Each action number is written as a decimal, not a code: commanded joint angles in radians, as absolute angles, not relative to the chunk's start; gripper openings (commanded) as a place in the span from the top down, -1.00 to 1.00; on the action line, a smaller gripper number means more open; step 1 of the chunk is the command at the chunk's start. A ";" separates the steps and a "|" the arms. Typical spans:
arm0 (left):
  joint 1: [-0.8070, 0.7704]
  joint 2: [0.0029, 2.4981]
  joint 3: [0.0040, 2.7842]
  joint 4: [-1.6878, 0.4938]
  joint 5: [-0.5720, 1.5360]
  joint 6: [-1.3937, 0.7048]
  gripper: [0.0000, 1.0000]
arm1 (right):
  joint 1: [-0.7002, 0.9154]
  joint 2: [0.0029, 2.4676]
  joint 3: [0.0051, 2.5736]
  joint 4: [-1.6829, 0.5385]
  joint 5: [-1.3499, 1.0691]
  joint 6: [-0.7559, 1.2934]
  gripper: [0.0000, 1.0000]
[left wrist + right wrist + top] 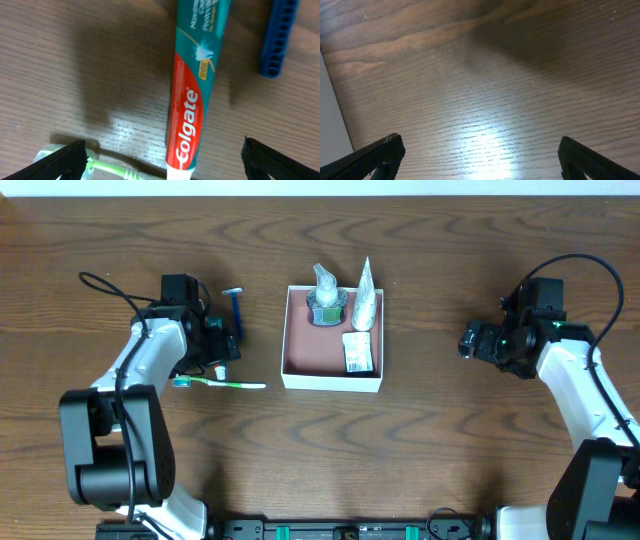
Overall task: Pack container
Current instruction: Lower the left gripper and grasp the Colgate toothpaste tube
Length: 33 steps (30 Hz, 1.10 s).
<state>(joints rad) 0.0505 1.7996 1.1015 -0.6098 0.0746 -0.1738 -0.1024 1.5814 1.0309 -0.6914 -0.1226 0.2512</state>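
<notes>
The container (300,340), a square white box with a reddish-pink inside, sits mid-table and holds a small pump bottle (325,300), a white tube (365,300) and a flat packet (358,352). My left gripper (222,345) is open, its fingers (170,162) spread either side of a red and teal Colgate toothpaste tube (192,85) lying on the wood. A green toothbrush (225,384) lies just in front of it; it also shows in the left wrist view (115,167). A blue razor (238,310) lies beside the tube, also seen in the left wrist view (277,37). My right gripper (470,340) is open and empty over bare wood (480,160).
The container's white wall edge (332,110) shows at the left of the right wrist view. The table's back edge runs along the top of the overhead view.
</notes>
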 commanded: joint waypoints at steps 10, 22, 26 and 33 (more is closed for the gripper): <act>0.042 1.824 1.122 -0.574 0.070 -0.116 -0.72 | -0.109 1.586 1.027 -0.692 -0.120 0.238 -0.99; -0.004 1.918 1.122 -0.554 0.032 -0.081 -0.72 | -0.109 1.586 1.027 -0.692 -0.120 0.238 -0.99; -0.004 1.922 1.122 -0.552 0.031 -0.082 -0.55 | -0.109 1.586 1.027 -0.692 -0.120 0.238 -0.99; -0.004 1.921 1.122 -0.548 0.032 -0.082 0.33 | -0.109 1.586 1.027 -0.692 -0.120 0.238 -0.98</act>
